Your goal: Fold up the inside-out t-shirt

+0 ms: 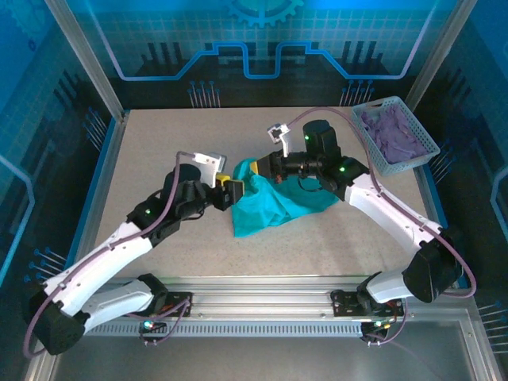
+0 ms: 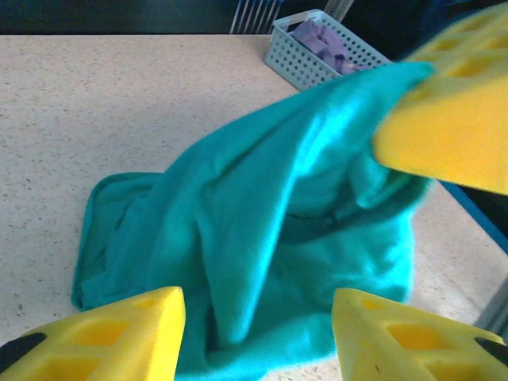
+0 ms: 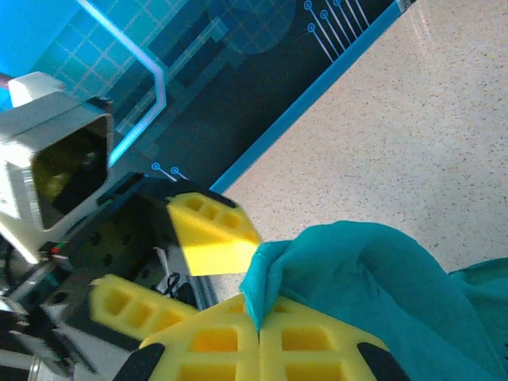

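The inside-out t-shirt (image 1: pixel 274 202) is a teal-green crumpled heap in the middle of the table. Its upper left edge is lifted, pinched between the shut yellow fingers of my right gripper (image 1: pixel 252 167). In the right wrist view that gripper (image 3: pixel 259 337) is closed on a thin fold of the t-shirt (image 3: pixel 373 270). My left gripper (image 1: pixel 230 193) sits just left of the heap, close to the right one. In the left wrist view the left gripper (image 2: pixel 258 333) stands open, the t-shirt (image 2: pixel 262 230) draped ahead of and between its fingers without being pinched.
A pale blue basket (image 1: pixel 429 151) holding a purple cloth (image 1: pixel 390 131) stands at the back right of the table; the basket (image 2: pixel 298 59) also shows far off in the left wrist view. Blue rails edge the table left and right.
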Robot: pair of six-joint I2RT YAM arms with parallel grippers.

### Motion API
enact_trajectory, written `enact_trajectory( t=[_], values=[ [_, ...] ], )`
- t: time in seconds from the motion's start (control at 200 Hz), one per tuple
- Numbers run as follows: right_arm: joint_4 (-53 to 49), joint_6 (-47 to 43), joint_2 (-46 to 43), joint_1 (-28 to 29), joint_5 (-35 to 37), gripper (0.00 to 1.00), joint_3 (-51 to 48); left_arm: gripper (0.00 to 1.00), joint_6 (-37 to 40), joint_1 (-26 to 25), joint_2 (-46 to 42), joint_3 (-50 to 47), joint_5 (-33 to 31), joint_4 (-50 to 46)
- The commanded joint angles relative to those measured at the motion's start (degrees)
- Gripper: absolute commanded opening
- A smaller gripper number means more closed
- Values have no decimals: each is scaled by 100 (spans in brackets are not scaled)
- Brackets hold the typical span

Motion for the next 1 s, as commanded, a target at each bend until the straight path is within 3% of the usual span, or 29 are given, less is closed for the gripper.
enact_trajectory(
  t=[0.0, 0.06, 0.125, 0.185, 0.245, 0.335, 0.405, 0.475, 0.68, 0.755, 0.865, 0.995],
  values=[
    [42, -2, -87, -46, -208, 0, 81, 41, 298, -24, 483, 404, -18, 159],
    [-146, -237, -182, -67, -173, 0, 72, 23, 260, -7, 734, 552, 321, 315],
    [-677, -652, -345, -136, 239, 0, 101, 1, 19, 200, 828, 598, 1281, 586],
    [-1354, -990, -493, -209, 1273, 0, 173, 0, -635, 678, 715, 380, 2813, 1299],
    [-1731, -1256, -638, -167, 2448, 2, 156, 0, -1837, 1220, 546, -228, 4336, 3023],
    [-1595, -1556, -725, -112, 2648, 10, 55, 0, -3315, 1546, 551, -892, 5293, 5430],
    [-1581, -1754, -680, -67, 2587, 16, 107, 0, -3602, 1549, 650, -986, 5565, 5953],
    [-1735, -2034, -647, 5, 2671, 21, 207, 0, -3507, 1549, 672, -1018, 5594, 5870],
    [-2179, -2709, -1094, 324, 3375, 33, 64, 0, -1981, 1544, 147, -766, 4956, 3573],
    [-2103, -3060, -1452, 542, 3505, 34, -157, 0, -1752, 1532, 59, -715, 4828, 3182],
    [-1834, -3667, -1877, 996, 3064, 35, -458, 0, -1695, 1500, 79, -722, 4780, 3103],
    [-1918, -4029, -1564, 1404, 2597, 30, -283, 0, -1564, 1452, 58, -654, 4738, 2907]
  ],
)
